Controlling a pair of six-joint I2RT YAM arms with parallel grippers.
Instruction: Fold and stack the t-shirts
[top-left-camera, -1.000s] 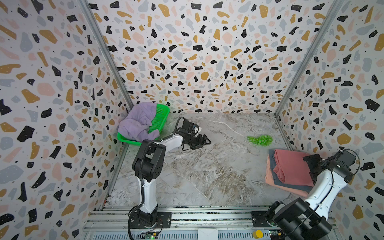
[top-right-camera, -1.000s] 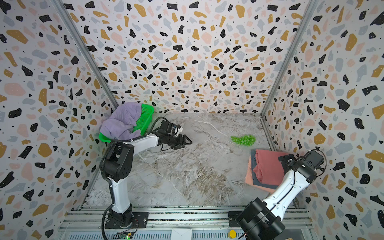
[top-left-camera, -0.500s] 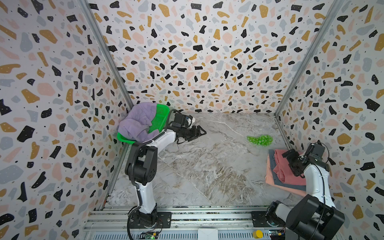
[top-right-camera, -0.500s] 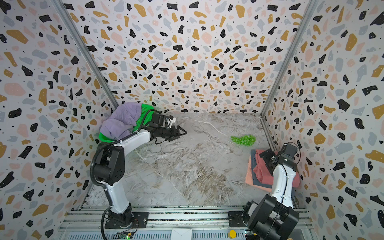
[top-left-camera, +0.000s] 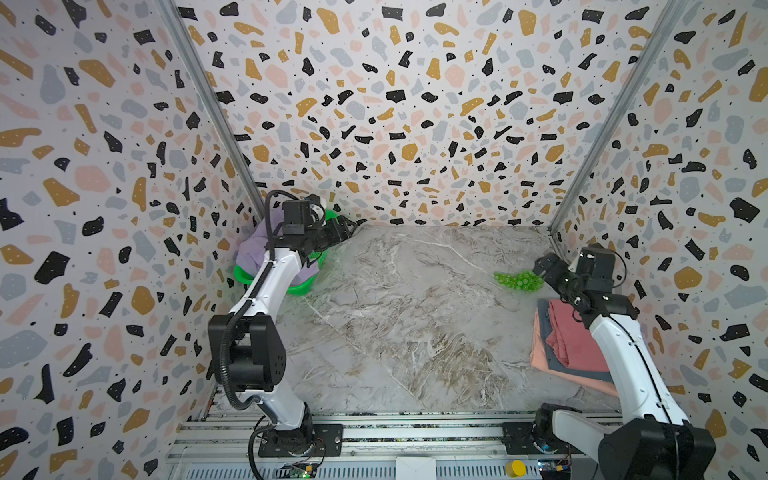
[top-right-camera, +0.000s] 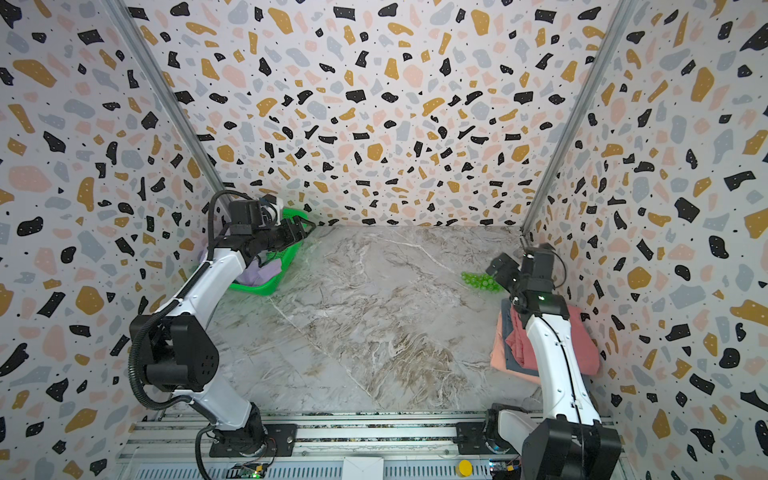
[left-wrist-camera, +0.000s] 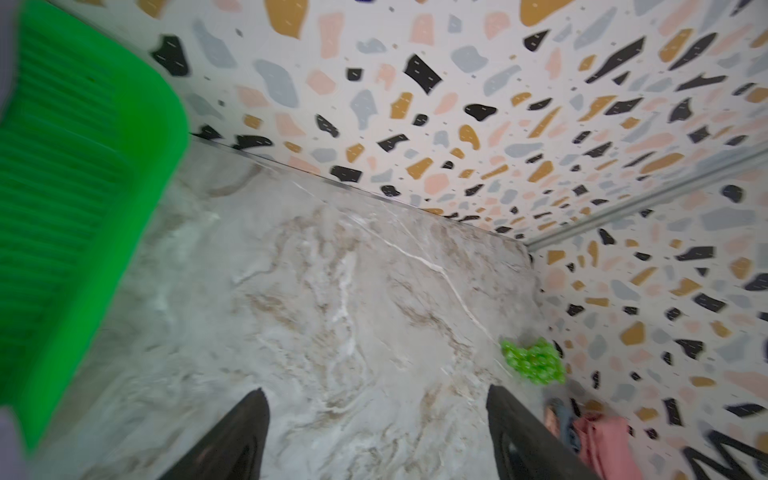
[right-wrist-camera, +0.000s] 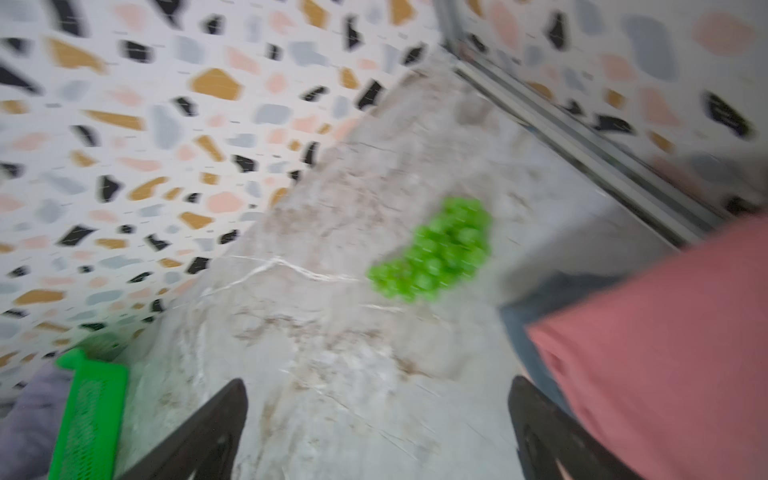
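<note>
Start nearest you, at the lower right of both top views. The stack sits there by the right wall, with the pale peach tee (top-left-camera: 537, 353) at the bottom, the slate-grey tee (top-left-camera: 542, 311) in the middle and the coral-red tee (top-left-camera: 571, 340) folded on top.

A second ago your right arm was bent over that pile. It has now lifted off and swung toward the centre, so the right gripper (top-left-camera: 541, 266) hangs just past the stack's far edge, near the cluster of green balls (top-left-camera: 518, 281). Its jaws stand spread wide with nothing in them. The right wrist view shows the green balls on the marble table (right-wrist-camera: 332, 374) between the fingers. I judge the coral-red tee placed and let go, which makes three of the four done.

Farther back, at the middle left of a top view, the left gripper (top-left-camera: 343, 229) has drawn back from over the open table. It is now at the far rim of the green basket (top-left-camera: 301, 286), close to the back wall. Its jaws are also spread and empty. The left wrist view shows table between the fingertips and the basket wall at the left edge of the frame.

The lilac tee (top-left-camera: 251, 253) lies crumpled in that basket, unfolded and partly hidden by the arm. That looks like your remaining work: reach in for it and draw it out onto the middle of the table. Take care that the light basket does not tip or drag along with the cloth.
</note>
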